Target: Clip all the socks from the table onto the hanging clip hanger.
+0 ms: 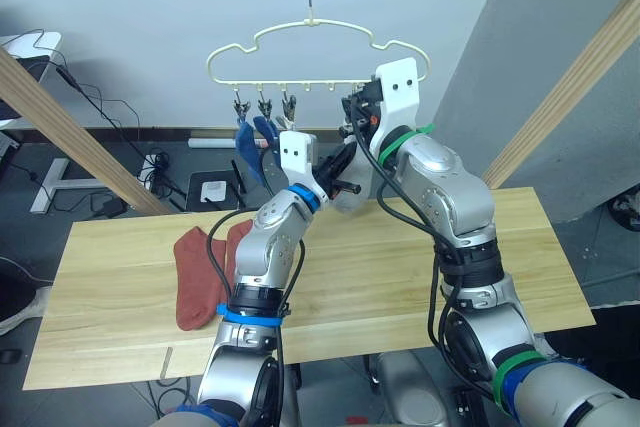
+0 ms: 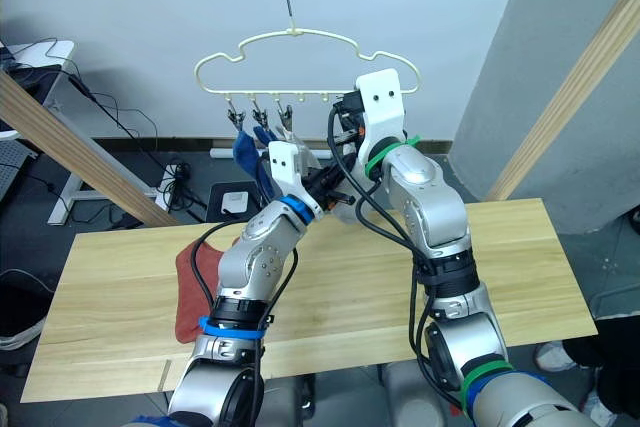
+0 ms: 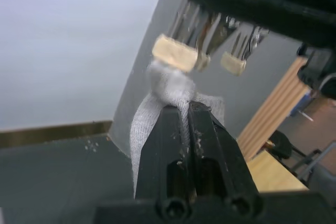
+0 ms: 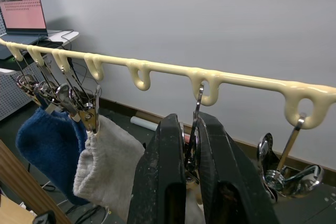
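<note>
Left eye view: the clip hanger (image 1: 318,50) hangs by its hook above the far edge of the counter (image 1: 400,287), with two blue socks (image 1: 250,147) clipped at its left end. Two rust red socks (image 1: 205,272) lie side by side on the left part of the counter, partly behind the left arm. Both arms are raised to the hanger's underside; the left gripper (image 1: 345,169) and the right gripper (image 1: 352,112) meet near a pale grey sock (image 1: 350,192) hanging between them. Right eye view: the same arrangement is confirmed, with the red socks touching each other on the counter and the blue socks hanging below the hanger's left clips. Left wrist view: the left gripper (image 3: 188,109) is clenched on the bunched top edge of a light grey sock (image 3: 157,108), held just beneath a silver clip (image 3: 181,45) with pale tips; a second clip hangs just beside it. Right wrist view: the right gripper (image 4: 191,129) is clamped around the handles of a silver clip (image 4: 193,145) that hangs from a loop of the hanger bar (image 4: 157,69). Toward the far end of the bar, a blue sock (image 4: 47,140) and another grey sock (image 4: 105,166) hang from neighbouring clips, touching each other. An empty clip (image 4: 286,174) hangs from the next loop on the other side of the gripper.
</note>
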Available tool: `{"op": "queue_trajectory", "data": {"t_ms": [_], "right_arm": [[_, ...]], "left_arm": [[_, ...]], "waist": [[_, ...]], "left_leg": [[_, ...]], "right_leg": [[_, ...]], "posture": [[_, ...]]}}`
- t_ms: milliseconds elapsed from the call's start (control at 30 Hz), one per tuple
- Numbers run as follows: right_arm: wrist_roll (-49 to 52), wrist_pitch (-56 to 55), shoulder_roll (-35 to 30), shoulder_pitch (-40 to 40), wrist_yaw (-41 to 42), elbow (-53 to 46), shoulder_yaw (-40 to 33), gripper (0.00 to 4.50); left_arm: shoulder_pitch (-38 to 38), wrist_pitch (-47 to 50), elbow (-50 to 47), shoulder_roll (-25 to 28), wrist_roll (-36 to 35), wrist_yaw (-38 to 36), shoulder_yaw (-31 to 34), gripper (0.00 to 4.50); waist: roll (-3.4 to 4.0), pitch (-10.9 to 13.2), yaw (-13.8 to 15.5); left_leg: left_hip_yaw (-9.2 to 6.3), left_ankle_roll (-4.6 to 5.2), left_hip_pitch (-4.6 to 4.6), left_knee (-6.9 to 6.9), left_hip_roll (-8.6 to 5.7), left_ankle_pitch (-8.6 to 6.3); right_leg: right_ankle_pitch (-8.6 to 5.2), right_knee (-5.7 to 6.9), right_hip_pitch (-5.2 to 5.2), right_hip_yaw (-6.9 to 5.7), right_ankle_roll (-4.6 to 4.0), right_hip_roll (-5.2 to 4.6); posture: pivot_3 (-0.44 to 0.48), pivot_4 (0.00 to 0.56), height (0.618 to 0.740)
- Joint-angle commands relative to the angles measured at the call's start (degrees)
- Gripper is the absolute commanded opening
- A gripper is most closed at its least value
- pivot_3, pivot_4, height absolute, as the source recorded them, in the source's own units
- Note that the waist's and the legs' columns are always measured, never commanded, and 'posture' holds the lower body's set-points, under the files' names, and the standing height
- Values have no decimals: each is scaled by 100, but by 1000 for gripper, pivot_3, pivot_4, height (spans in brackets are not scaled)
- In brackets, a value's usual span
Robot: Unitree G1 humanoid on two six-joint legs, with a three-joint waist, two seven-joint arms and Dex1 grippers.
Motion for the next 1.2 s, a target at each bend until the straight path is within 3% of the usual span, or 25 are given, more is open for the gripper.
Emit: {"op": "queue_trajectory", "data": {"t_ms": [33,833,1100,1200], "right_arm": [[104,-38,34,-58,37,-350,30,15],[-94,-275,-166,47,31,-299,227,15],[21,-157,-149,100,14,-464,200,2869],[68,-15,-172,191,49,-723,221,2911]], "left_arm": [[-80,72,-111,-2,-73,27,-19,0],[-433,256,-511,13,-346,112,82,0],[-341,63,-439,107,-151,130,-10,0],[-256,-17,-412,228,4,82,-113,749]], "waist": [[0,0,0],[0,0,2],[0,0,7],[0,0,8]], "left_leg": [[0,0,0,0,0,0],[0,0,0,-1,0,0],[0,0,0,-1,0,0],[0,0,-1,-1,-1,0]], "right_leg": [[0,0,0,0,0,0],[0,-1,-1,0,0,0],[0,-1,-1,1,0,0],[0,-2,-1,0,1,0]], "posture": [[-231,270,740],[-225,270,740],[-225,263,740],[-225,263,740]]}}
